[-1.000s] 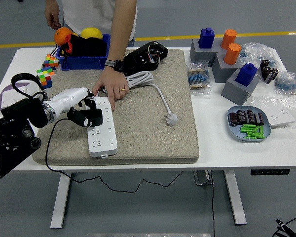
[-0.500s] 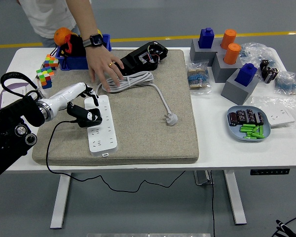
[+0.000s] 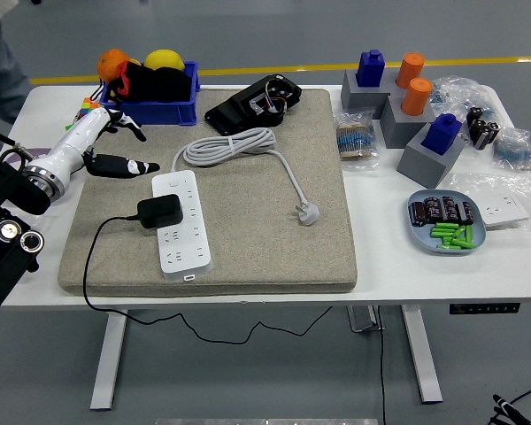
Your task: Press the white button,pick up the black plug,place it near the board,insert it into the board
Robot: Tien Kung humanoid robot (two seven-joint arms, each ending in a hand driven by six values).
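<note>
Black plug [image 3: 160, 211] now sits pushed into the white power strip [image 3: 181, 221] on the gray mat [image 3: 248, 257], w/ the left hand [image 3: 106, 146] pulled back up-left of the strip, fingers spread & holding nothing, so the job looks done.
</note>
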